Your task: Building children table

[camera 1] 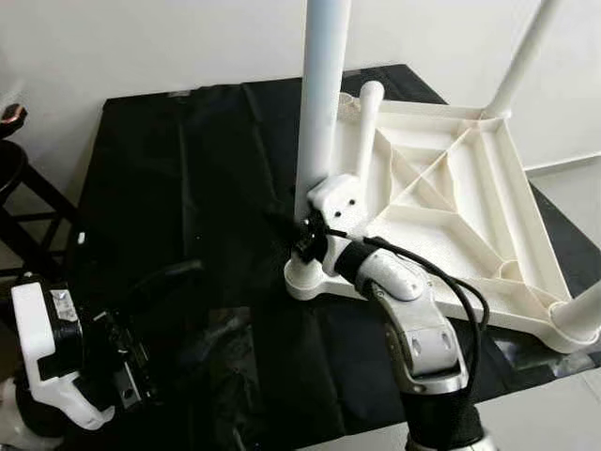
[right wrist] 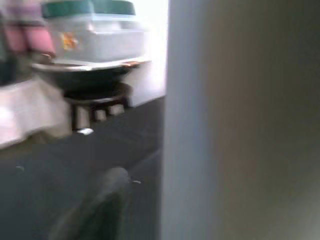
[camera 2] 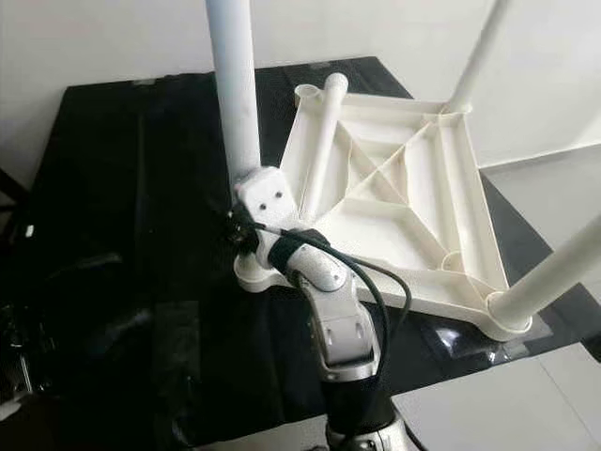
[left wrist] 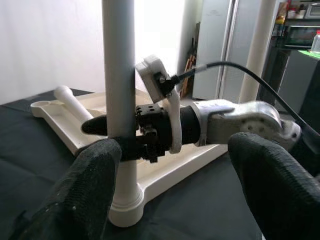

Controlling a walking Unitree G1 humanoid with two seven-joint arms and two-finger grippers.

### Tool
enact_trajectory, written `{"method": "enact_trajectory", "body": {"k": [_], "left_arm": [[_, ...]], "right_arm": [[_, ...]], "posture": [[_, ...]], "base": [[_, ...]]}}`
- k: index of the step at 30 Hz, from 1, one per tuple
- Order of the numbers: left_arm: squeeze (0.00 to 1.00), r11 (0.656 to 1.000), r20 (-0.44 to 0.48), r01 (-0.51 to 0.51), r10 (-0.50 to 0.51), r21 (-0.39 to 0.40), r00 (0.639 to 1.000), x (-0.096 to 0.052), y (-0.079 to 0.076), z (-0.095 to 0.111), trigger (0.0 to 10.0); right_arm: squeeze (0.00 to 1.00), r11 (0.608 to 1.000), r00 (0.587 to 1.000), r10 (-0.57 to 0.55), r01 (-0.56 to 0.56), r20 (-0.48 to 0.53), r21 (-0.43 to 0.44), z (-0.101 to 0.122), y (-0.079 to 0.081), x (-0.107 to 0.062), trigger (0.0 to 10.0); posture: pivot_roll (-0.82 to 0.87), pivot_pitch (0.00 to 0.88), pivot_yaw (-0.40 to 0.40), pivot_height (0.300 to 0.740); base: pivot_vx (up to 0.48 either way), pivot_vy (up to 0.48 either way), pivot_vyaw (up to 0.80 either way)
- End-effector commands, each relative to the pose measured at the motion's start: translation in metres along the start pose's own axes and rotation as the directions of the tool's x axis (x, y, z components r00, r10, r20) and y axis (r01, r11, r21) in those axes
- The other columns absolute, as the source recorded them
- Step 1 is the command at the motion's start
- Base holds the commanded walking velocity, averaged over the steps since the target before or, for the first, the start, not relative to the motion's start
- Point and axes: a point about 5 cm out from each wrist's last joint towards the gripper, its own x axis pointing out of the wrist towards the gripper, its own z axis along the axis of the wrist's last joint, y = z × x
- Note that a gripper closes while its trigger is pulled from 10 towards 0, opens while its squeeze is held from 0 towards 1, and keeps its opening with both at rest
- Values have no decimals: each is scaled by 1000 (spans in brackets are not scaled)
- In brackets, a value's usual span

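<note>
left eye view shows a white plastic table top (camera 1: 470, 202) lying upside down on a black sheet (camera 1: 178, 207) spread over a work table, its ribbed underside facing up. a white leg (camera 1: 321, 103) stands upright in the near corner socket (camera 1: 310, 277) of the table top, and two more legs rise from the far corner (camera 1: 526, 52) and the right-hand corner (camera 1: 580, 315). a fourth, loose leg (camera 1: 366, 127) lies flat along the left edge of the underside, its rounded end pointing toward the far left corner. the right gripper (left wrist: 122, 135) reaches in low on the upright near leg, just above the socket, and its black fingers (left wrist: 95, 125) are clamped around that leg, one on each side, as the left wrist view makes plain. the white camera block on the right wrist sits against the leg just above the fingers, with a black cable (camera 1: 451, 282) looping back along the silver forearm. right wrist view is blurred, with the pale leg close against the lens and a dark stool (right wrist: 95, 95) carrying containers beyond the sheet. the left gripper (left wrist: 170, 195) hangs low over the sheet at the robot's left, well apart from the table, its two black fingers spread wide with nothing between them, pointing toward the gripped leg.
</note>
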Motion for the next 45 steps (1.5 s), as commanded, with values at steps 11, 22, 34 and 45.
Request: {"method": "enact_trajectory", "body": {"k": [11, 22, 34, 45], "left_arm": [[0, 1000, -7, -20, 20, 5, 1000, -3, -2, 0, 10000], [0, 1000, -27, -25, 26, 7, 999, -8, -5, 6, 10000], [0, 999, -42, -33, 33, -4, 999, -10, -11, 10, 10000], [0, 999, -34, -38, 37, -9, 999, -8, -11, 8, 10000]], "right_arm": [[827, 832, 848, 526, -529, -63, -170, 27, -32, -7, 10000], [0, 702, 724, 667, -690, -178, -174, 46, -82, -11, 10000], [0, 691, 697, 691, -715, -192, -106, 38, -95, -10, 0], [0, 812, 813, 568, -579, -129, -73, 10, -88, -13, 0]], "posture": [[67, 174, -17, 740], [120, 203, -5, 740], [138, 230, -2, 740], [107, 223, -23, 740]], "base": [[0, 0, 0], [0, 0, 0], [0, 0, 0], [0, 0, 0]]}}
